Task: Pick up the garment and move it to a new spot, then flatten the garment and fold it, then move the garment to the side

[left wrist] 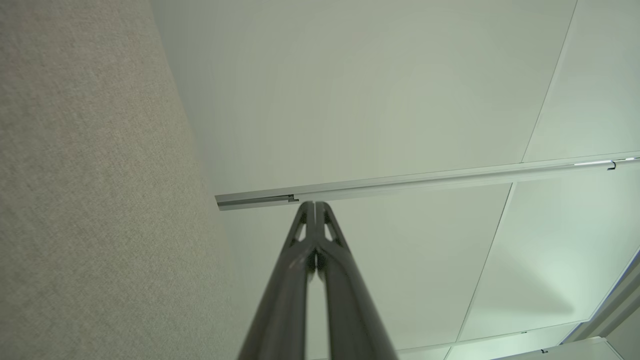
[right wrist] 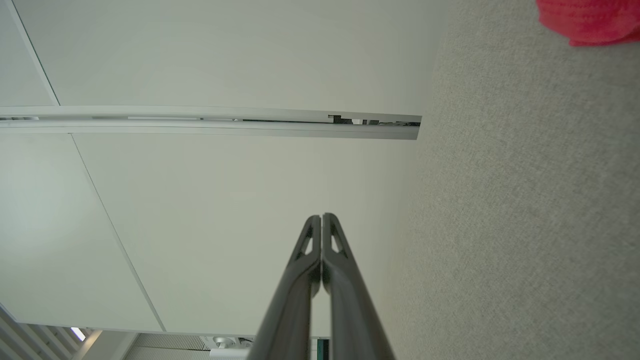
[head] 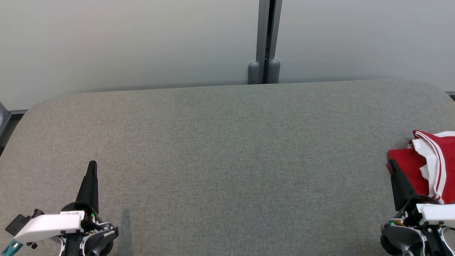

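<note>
A red garment [head: 424,165] with white, red-striped trim lies bunched at the right edge of the grey felt table [head: 227,149]; part of it runs out of the head view. A red corner of the garment [right wrist: 590,20] shows at the top right of the right wrist view. My right gripper [head: 392,163] is shut at the lower right, its dark tip just in front of the garment's left edge, holding nothing. My left gripper [head: 92,164] is shut and empty at the lower left, far from the garment. Both pairs of fingers [left wrist: 314,205] [right wrist: 321,217] are pressed together in the wrist views.
A pale partition wall [head: 128,42] stands behind the table, with a grey metal post [head: 265,42] at its middle. The table's rounded far corners and edges show at left and right. Broad bare felt lies between the two grippers.
</note>
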Robot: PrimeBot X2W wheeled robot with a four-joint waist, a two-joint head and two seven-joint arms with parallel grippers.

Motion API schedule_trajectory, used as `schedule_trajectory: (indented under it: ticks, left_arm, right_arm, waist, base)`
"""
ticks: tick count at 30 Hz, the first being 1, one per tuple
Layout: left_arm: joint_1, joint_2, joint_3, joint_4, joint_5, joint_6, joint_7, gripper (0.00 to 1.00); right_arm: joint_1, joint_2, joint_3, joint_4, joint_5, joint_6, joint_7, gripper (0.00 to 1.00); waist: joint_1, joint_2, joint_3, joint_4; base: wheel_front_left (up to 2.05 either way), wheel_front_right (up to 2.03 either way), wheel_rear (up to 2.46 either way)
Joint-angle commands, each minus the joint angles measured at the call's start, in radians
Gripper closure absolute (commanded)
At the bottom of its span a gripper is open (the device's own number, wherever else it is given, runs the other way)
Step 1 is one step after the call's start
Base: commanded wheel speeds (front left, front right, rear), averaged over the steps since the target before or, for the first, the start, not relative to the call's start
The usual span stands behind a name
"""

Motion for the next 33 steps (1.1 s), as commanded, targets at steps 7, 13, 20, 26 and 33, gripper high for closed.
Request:
schedule_trajectory:
  ticks: [7,13,20,26,33]
  left_arm:
    - [-0.013,0.005,0.004,-0.003,-0.001,-0.003,0.003,1.00]
    - [-0.013,0.005,0.004,-0.003,-0.001,-0.003,0.003,1.00]
    - [-0.013,0.005,0.004,-0.003,-0.001,-0.003,0.003,1.00]
    - [-0.013,0.005,0.004,-0.003,-0.001,-0.003,0.003,1.00]
    - [-0.013,0.005,0.004,-0.003,-0.001,-0.003,0.003,1.00]
  right_arm:
    - [0.009,-0.010,-0.001,-0.004,0.002,0.000,0.004,1.00]
    - [0.009,-0.010,-0.001,-0.004,0.002,0.000,0.004,1.00]
    - [0.009,-0.010,-0.001,-0.004,0.002,0.000,0.004,1.00]
    - [0.010,-0.010,-0.001,-0.004,0.002,0.000,0.004,1.00]
    - [0.010,-0.010,-0.001,-0.004,0.002,0.000,0.004,1.00]
  waist:
    - [0.0000,-0.0001,0.000,0.000]
    - [0.0000,-0.0001,0.000,0.000]
    - [0.0000,-0.0001,0.000,0.000]
    - [0.0000,-0.0001,0.000,0.000]
    - [0.0000,-0.0001,0.000,0.000]
  base:
    - [0.00,0.00,0.00]
    - [0.00,0.00,0.00]
    - [0.00,0.00,0.00]
    - [0.00,0.00,0.00]
    - [0.00,0.00,0.00]
